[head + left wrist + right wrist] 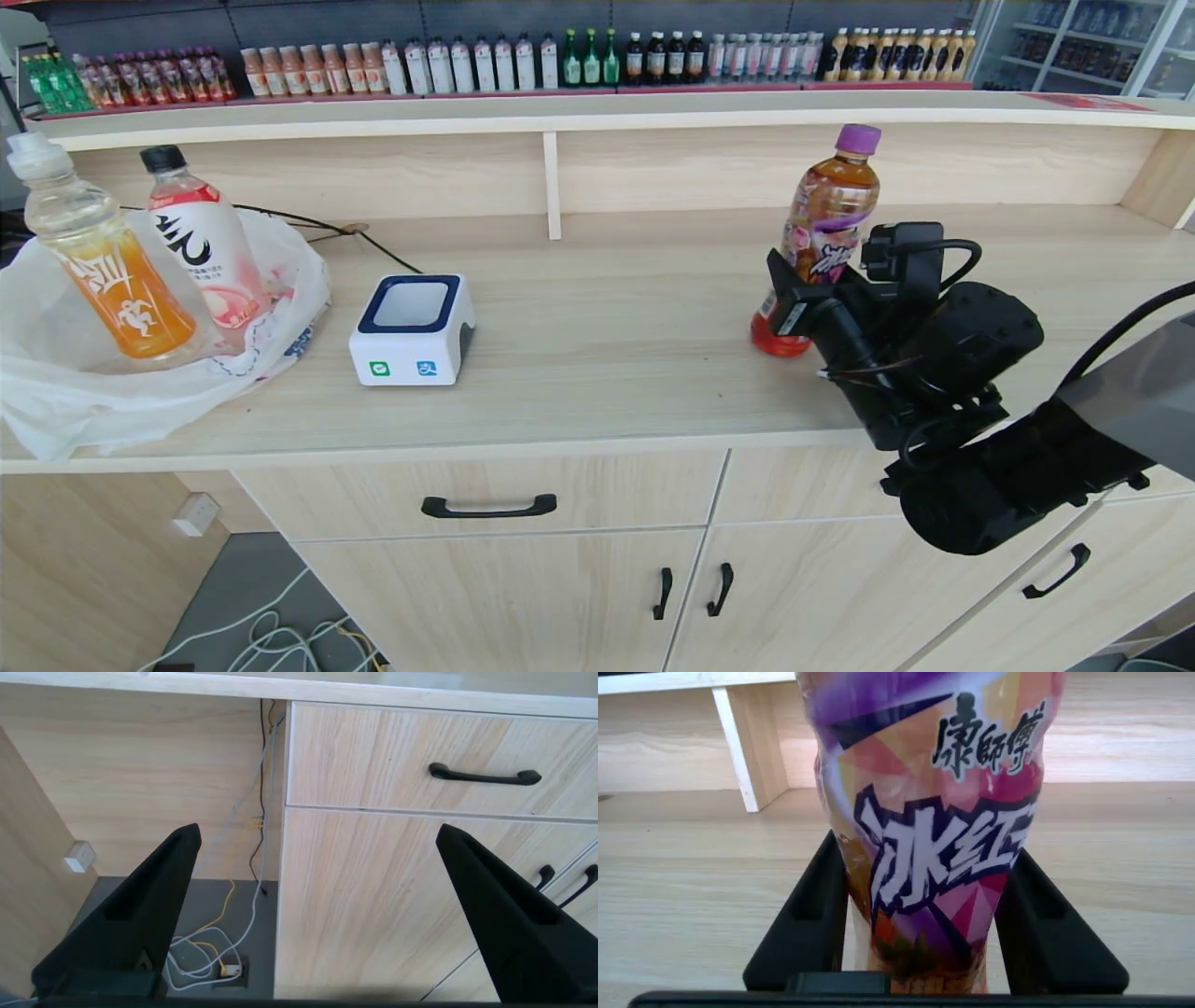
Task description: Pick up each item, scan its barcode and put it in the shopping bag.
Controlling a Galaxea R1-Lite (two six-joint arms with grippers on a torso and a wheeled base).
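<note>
A purple-capped iced tea bottle [831,210] stands upright on the wooden counter [607,373] at the right. My right gripper [826,273] is shut on its lower half, with one finger pressed to each side of the label [943,840]. The white barcode scanner [411,327] sits on the counter left of centre. At the far left lies the white plastic shopping bag [56,392], holding an orange drink bottle [103,261] and a white-and-pink bottle [201,247]. My left gripper [318,905] hangs open below counter height, facing the cabinet front.
A raised wooden ledge [597,117] runs behind the counter, with a thin divider [553,187] under it. A black cable [308,224] trails from the bag area toward the scanner. Drawers and doors with black handles [487,507] are below. Cables lie on the floor [215,952].
</note>
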